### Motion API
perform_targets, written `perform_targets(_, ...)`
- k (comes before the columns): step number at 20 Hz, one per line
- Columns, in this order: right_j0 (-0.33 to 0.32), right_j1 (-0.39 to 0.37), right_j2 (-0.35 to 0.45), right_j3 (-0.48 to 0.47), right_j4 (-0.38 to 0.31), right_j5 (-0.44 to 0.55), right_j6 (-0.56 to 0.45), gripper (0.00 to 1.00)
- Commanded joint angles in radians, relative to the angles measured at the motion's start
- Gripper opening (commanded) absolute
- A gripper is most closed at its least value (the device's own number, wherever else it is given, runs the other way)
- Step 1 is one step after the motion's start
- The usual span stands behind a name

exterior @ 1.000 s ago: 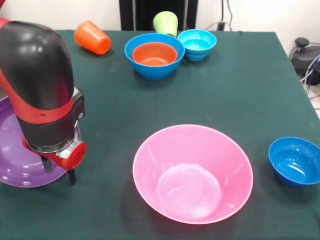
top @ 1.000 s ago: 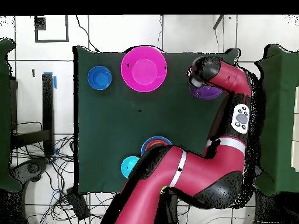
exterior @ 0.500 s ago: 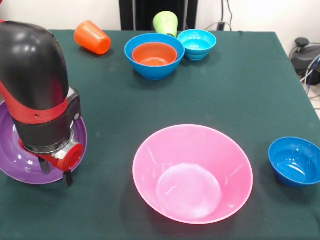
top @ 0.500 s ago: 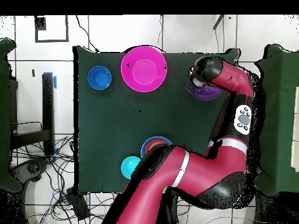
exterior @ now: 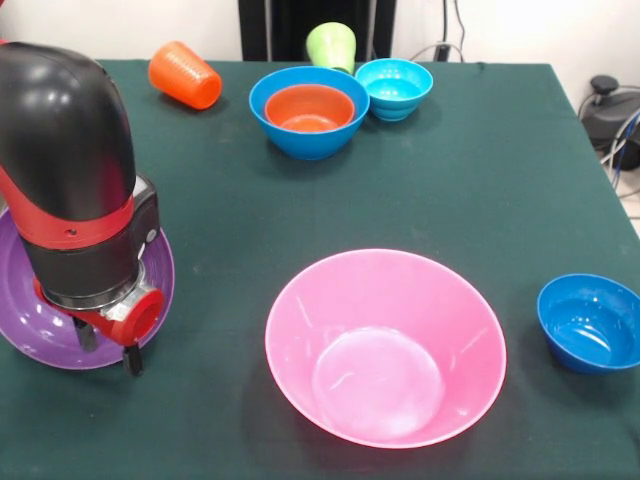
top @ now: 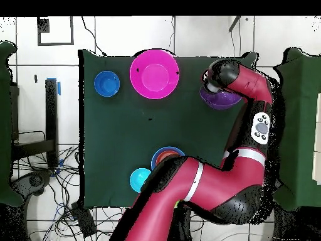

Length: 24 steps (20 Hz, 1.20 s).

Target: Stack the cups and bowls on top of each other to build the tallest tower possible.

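Observation:
My gripper stands at the near left with one finger inside and one outside the near rim of the large purple bowl, wide open. The huge pink bowl sits near the middle front and the small dark blue bowl at the right. At the back, the small orange bowl sits nested in the medium blue bowl, with the small cyan bowl beside it. The orange ribbed cup lies on its side. The lime green cup is behind the blue bowl.
The dark green table ends close behind the cups. In the overhead view the arm covers most of the purple bowl; the pink bowl lies beside it. Cables lie on the floor past the right edge.
My gripper has shifted a little left and toward the camera. The purple bowl has shifted a little right, and its right rim now shows further out from under the arm.

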Motion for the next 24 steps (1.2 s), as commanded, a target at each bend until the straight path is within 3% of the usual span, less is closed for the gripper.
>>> perform_targets(1, 0.023, 0.032, 0.087, 0.032, -0.077, 0.024, -0.215, 1.0)
perform_targets(20, 0.037, 0.011, 0.065, 0.054, -0.092, -0.036, -0.193, 1.0)
perform_targets(23, 0.055, 0.005, 0.025, 0.033, -0.097, 0.035, -0.151, 1.0)
perform_targets(24, 0.064, -0.029, 0.012, 0.062, -0.095, 0.058, -0.14, 1.0)
